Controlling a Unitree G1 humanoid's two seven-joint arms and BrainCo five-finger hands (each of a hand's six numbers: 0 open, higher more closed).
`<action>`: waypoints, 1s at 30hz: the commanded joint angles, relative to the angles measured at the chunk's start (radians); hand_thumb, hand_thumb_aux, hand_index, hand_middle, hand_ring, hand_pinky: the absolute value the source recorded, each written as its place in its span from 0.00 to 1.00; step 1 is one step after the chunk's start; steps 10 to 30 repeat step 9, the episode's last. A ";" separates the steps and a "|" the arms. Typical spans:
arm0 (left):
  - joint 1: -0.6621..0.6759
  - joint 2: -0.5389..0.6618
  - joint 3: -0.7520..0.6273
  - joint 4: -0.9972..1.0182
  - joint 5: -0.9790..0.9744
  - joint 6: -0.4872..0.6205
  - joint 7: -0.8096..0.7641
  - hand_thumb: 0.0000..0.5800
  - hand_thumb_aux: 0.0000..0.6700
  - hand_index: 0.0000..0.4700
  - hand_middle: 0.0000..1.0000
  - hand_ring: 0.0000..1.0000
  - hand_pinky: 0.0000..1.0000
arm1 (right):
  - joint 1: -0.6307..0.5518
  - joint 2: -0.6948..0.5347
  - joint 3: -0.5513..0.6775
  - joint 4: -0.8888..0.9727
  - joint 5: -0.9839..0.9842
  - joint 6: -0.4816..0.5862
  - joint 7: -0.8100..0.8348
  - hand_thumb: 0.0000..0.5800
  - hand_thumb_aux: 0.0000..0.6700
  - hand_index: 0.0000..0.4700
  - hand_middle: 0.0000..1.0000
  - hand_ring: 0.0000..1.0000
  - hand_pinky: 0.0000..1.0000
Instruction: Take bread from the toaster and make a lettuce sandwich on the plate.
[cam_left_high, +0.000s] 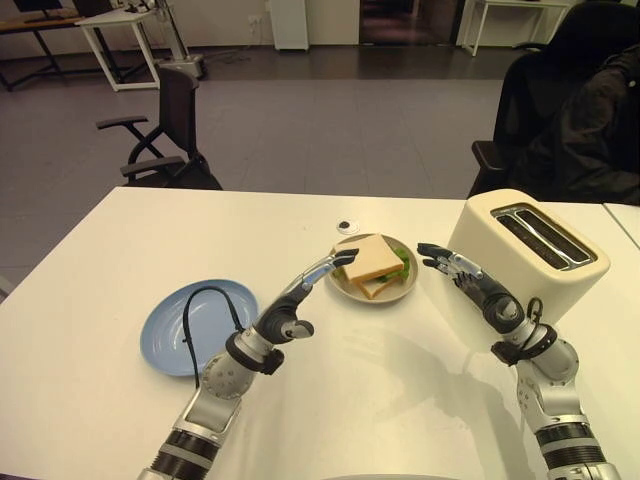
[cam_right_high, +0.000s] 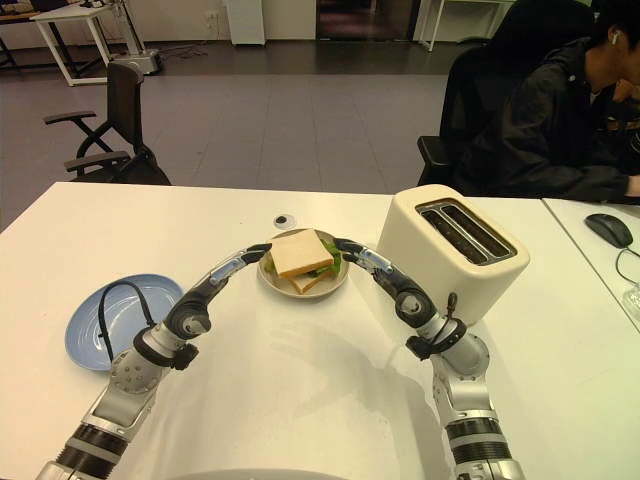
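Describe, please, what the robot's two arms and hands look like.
Both arms are silver metal cylinders with black ribbed bands and rounded silver joints, ending in black cuffs at the wrists. The left hand and right hand are dark grey and black with silvery finger segments. A thin black cable loops out near the left wrist.
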 joint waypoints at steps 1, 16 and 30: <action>0.079 -0.055 0.006 -0.023 0.094 -0.025 0.029 0.00 0.00 0.00 0.00 0.00 0.00 | 0.041 0.018 -0.018 -0.046 0.064 -0.015 0.037 0.00 0.00 0.00 0.00 0.00 0.00; 0.128 -0.149 -0.009 -0.066 0.200 -0.041 0.072 0.00 0.00 0.00 0.00 0.00 0.00 | 0.084 0.027 -0.049 -0.153 0.165 -0.037 0.100 0.00 0.00 0.00 0.00 0.00 0.00; 0.128 -0.149 -0.009 -0.066 0.200 -0.041 0.072 0.00 0.00 0.00 0.00 0.00 0.00 | 0.084 0.027 -0.049 -0.153 0.165 -0.037 0.100 0.00 0.00 0.00 0.00 0.00 0.00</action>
